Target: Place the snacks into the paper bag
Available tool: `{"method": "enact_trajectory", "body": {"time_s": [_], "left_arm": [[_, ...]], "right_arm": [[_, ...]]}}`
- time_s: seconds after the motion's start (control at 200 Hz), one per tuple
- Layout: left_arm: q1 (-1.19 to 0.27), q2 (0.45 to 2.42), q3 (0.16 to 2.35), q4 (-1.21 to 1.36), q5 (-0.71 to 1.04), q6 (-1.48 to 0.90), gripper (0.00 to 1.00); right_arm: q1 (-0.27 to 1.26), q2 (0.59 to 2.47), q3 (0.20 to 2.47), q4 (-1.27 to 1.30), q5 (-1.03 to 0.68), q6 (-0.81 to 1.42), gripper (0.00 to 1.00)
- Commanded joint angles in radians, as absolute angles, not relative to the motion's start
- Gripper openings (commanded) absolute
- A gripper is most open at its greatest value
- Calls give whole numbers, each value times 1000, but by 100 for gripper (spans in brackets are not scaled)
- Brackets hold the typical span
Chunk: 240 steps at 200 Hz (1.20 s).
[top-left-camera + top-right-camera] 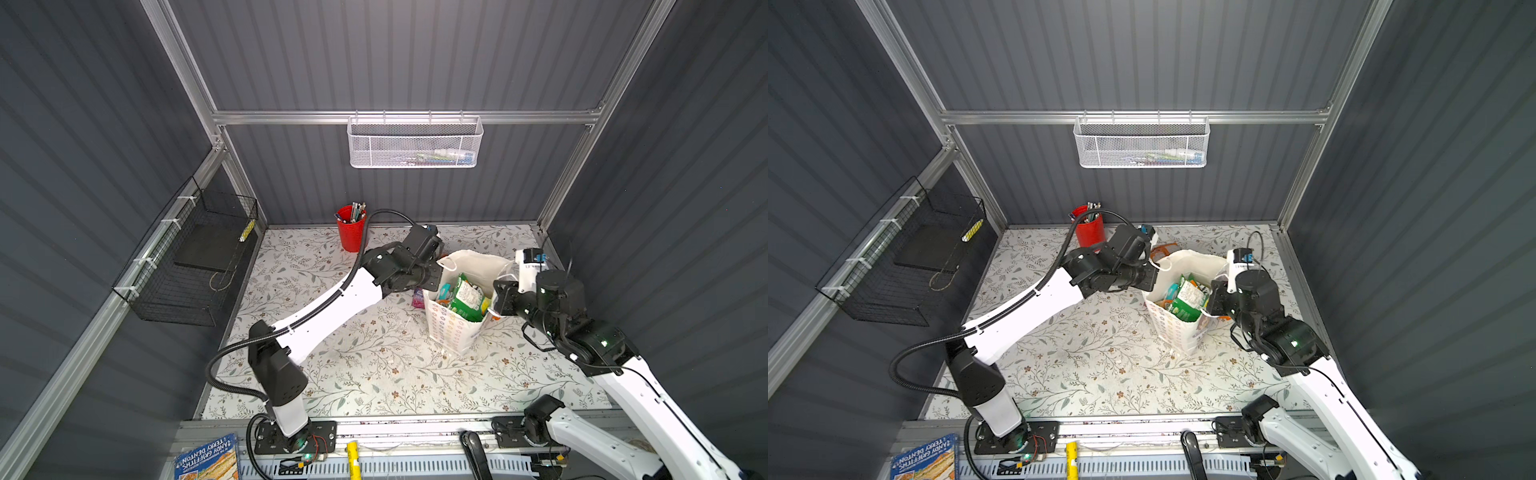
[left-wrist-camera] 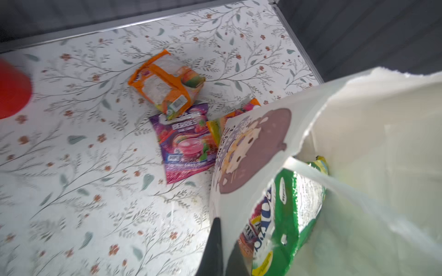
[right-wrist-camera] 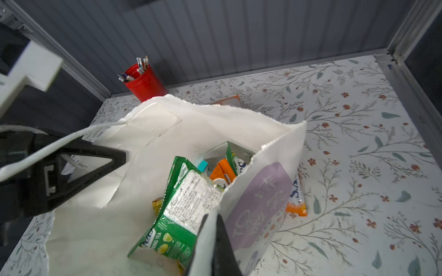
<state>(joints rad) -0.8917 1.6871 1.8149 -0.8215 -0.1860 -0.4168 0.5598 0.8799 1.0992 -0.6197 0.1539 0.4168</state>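
Note:
The white paper bag (image 1: 451, 328) (image 1: 1173, 328) stands open right of the table's middle. My left gripper (image 1: 434, 277) (image 2: 226, 234) is shut on its left wall, one finger outside and one inside. On the opposite wall, my right gripper (image 1: 498, 297) (image 3: 212, 219) is shut on the rim. Inside lie snacks: a green packet (image 1: 467, 297) (image 3: 189, 205), plus teal and orange ones. On the table by the bag lie an orange packet (image 2: 165, 83), a purple packet (image 2: 186, 145) and a pink-yellow packet (image 2: 220, 124) half hidden behind the bag. Another orange packet (image 3: 296, 203) lies on the bag's right side.
A red cup of pens (image 1: 351, 228) stands at the back wall, left of the bag. A white mesh basket (image 1: 413, 143) hangs on the back rail. On the left wall hangs a black wire basket (image 1: 195, 266). The bag's cord handle (image 3: 71, 137) drapes over my left gripper's finger.

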Motion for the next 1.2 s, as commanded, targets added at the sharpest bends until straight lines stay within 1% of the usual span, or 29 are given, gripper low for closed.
{"method": "enact_trajectory", "body": {"time_s": [0.0, 0.135, 0.245, 0.42, 0.545, 0.605, 0.65, 0.7, 0.73, 0.751, 0.791, 0.851, 0.861, 0.986, 1.086, 1.196], "left_arm": [[-832, 1543, 1803, -827, -404, -460, 0], [-825, 1459, 1763, -859, -488, -443, 0], [-823, 1417, 1712, -894, -553, -445, 0], [-818, 1351, 1665, -938, -557, -464, 0], [-810, 1302, 1531, -896, -654, -464, 0], [-797, 1300, 1471, -875, -641, -471, 0], [-791, 1304, 1445, -867, -621, -478, 0], [-787, 1308, 1427, -865, -600, -480, 0], [-784, 1307, 1424, -863, -597, -478, 0], [-784, 1304, 1424, -861, -596, -473, 0], [-785, 1292, 1372, -846, -598, -461, 0], [-784, 1265, 1318, -793, -597, -444, 0], [-784, 1261, 1311, -785, -596, -442, 0], [-766, 1237, 1301, -784, -591, -413, 0], [-746, 1196, 1278, -756, -642, -391, 0], [-731, 1210, 1264, -736, -602, -402, 0]], "right_arm": [[640, 975, 1262, -567, 149, 404, 0], [713, 1145, 1414, -568, 145, 422, 0], [731, 1277, 1504, -584, 146, 444, 0], [735, 1435, 1590, -586, 136, 468, 0], [744, 1526, 1643, -593, 137, 480, 1], [750, 1551, 1655, -582, 122, 474, 8], [757, 1552, 1655, -557, 120, 470, 21], [766, 1549, 1662, -540, 128, 467, 30], [773, 1551, 1676, -543, 135, 465, 41], [776, 1552, 1685, -548, 137, 463, 51], [779, 1554, 1700, -554, 123, 461, 67], [779, 1549, 1711, -558, 106, 465, 96], [779, 1547, 1712, -557, 105, 466, 98], [779, 1504, 1703, -564, 131, 474, 99], [776, 1455, 1673, -587, 210, 466, 99], [765, 1391, 1622, -618, 301, 452, 99]]}}
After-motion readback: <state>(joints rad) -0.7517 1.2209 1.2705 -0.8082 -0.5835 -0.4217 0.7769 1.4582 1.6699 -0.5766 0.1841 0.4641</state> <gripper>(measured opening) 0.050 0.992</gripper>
